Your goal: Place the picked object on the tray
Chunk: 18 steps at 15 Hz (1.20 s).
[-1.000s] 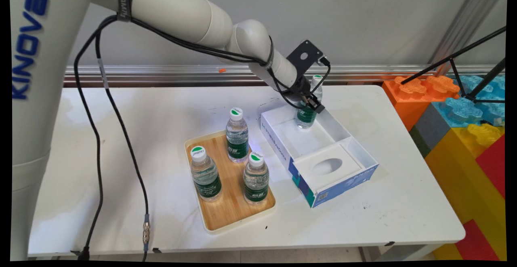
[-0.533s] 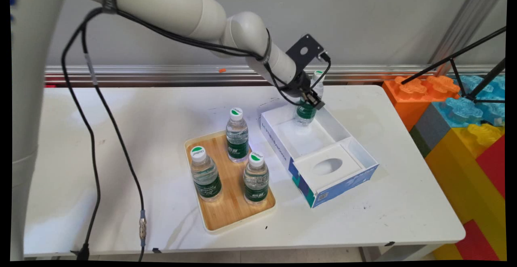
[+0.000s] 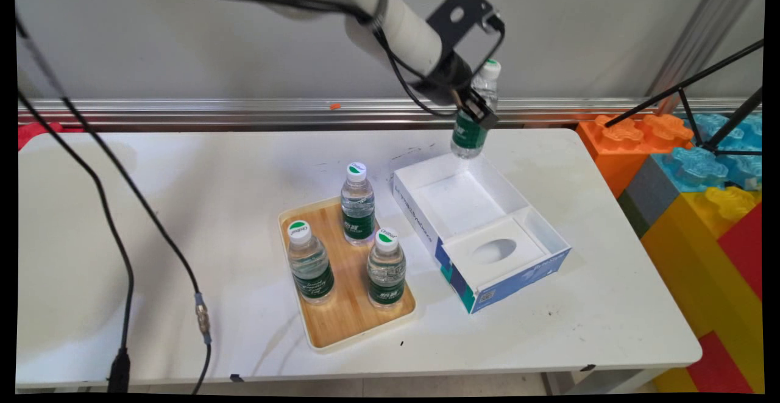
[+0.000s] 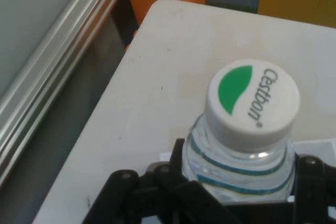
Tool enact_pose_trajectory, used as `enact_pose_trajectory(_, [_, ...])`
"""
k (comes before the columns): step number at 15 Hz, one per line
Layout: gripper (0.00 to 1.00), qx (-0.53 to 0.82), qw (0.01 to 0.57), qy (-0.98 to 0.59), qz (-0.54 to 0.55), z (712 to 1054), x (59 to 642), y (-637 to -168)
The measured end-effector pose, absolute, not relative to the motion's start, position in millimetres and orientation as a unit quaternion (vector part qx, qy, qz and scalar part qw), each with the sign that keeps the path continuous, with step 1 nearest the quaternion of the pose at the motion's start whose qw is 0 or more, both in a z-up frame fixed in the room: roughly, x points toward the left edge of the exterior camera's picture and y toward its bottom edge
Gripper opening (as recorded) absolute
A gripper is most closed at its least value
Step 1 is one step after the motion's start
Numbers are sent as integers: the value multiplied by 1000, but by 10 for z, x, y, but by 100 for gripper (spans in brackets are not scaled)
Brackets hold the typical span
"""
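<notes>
Your gripper [image 3: 477, 113] pinches a water bottle [image 3: 474, 121], tilted, in the air above the open box's [image 3: 481, 227] far corner.

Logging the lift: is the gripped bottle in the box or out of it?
Out. The bottle hangs in the tool, slightly tilted, its base above the far rim of the open box, whose near compartments are empty.

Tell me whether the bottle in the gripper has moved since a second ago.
Yes. The held bottle, shut in the gripper, has risen out of the white box and now hangs above its far end.
</notes>
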<state>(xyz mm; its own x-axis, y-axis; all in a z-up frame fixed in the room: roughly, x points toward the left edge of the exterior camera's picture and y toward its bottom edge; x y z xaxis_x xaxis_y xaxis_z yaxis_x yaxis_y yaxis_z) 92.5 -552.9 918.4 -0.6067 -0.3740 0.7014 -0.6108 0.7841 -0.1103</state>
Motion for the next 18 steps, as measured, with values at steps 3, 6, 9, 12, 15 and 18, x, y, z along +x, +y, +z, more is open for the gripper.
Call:
enact_pose_trajectory(3, [0,271,344,-883,168,9443,1124,-5474])
enact_pose_trajectory(6, [0,265,347,-886,157,9667,1386,-5412])
enact_pose_trajectory(9, [0,266,357,-884,142,9815,1778,-5290])
enact_pose_trajectory(12, [0,278,368,-877,132,9866,2239,-5155])
enact_pose_trajectory(15, [0,285,374,-874,126,9841,2627,-5053])
enact_pose_trajectory(18, [0,287,378,-871,126,9747,3030,-4978])
